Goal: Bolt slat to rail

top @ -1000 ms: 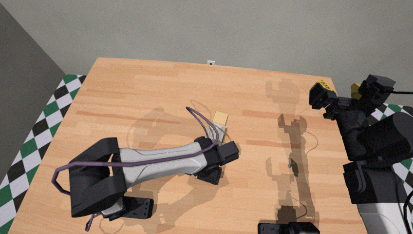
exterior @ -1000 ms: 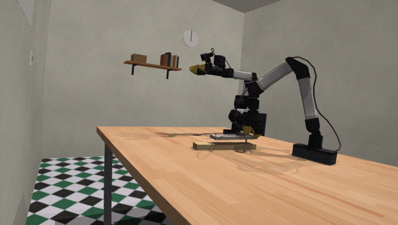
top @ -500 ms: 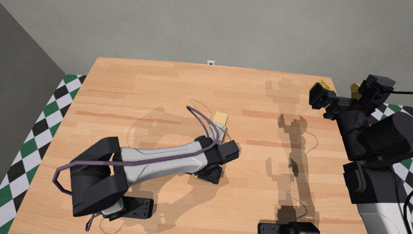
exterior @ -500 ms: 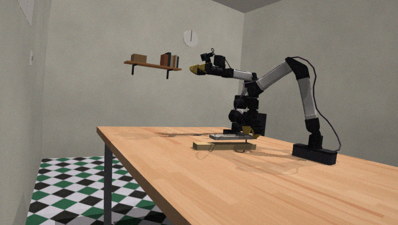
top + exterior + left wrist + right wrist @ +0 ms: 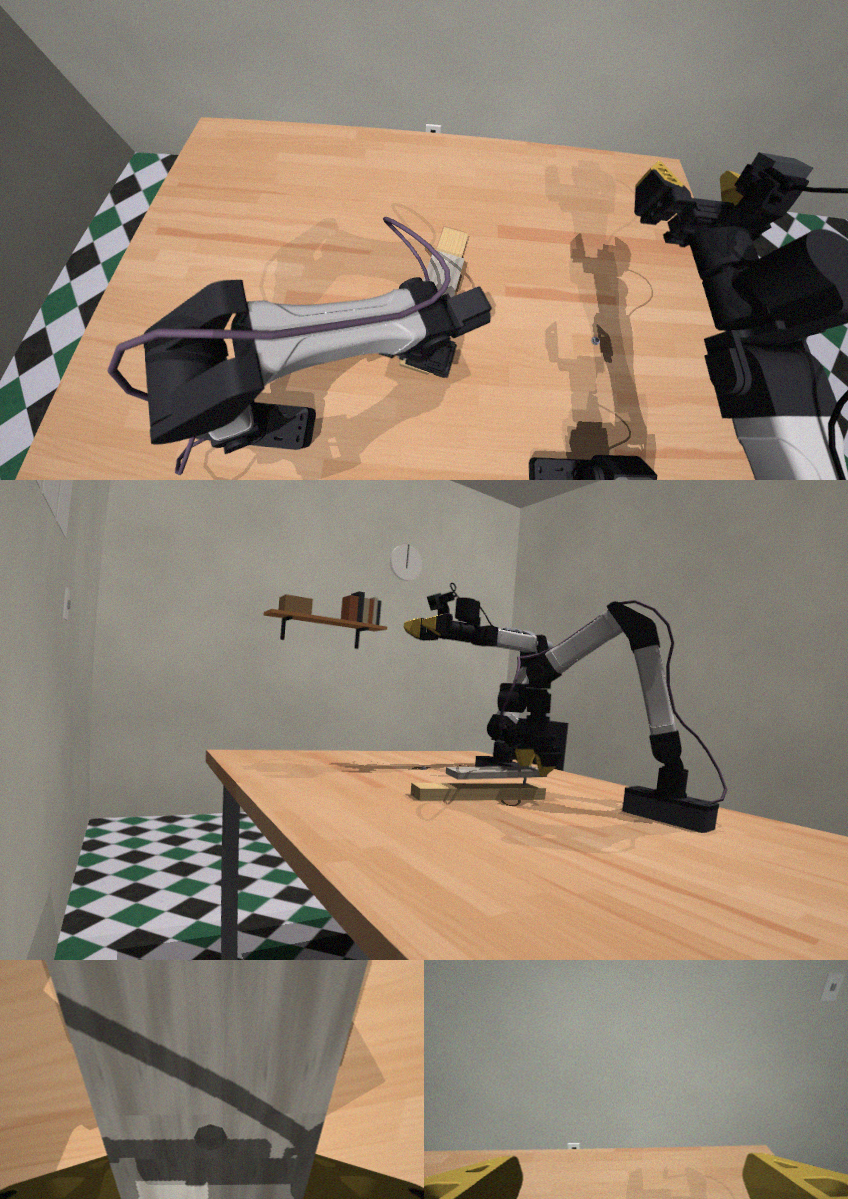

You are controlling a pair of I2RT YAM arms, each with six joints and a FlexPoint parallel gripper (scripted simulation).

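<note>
The slat (image 5: 449,270) (image 5: 493,772) (image 5: 214,1060) was held above the rail (image 5: 453,239) (image 5: 429,790), clamped between the 2 fingers of the left gripper (image 5: 429,360) (image 5: 535,763) (image 5: 211,1161); the right gripper (image 5: 693,178) (image 5: 421,626) (image 5: 633,1165) was spread wide, high and well apart from the rail. The nut (image 5: 595,340) (image 5: 421,767) was left on the table, on the rail's right-arm side. For good seating, the hole (image 5: 210,1137) needed to be centred over the rail's 1 bolt (image 5: 524,779), then the slat lowered level, without tilt or jamming. No brand, label or writing could be read.
</note>
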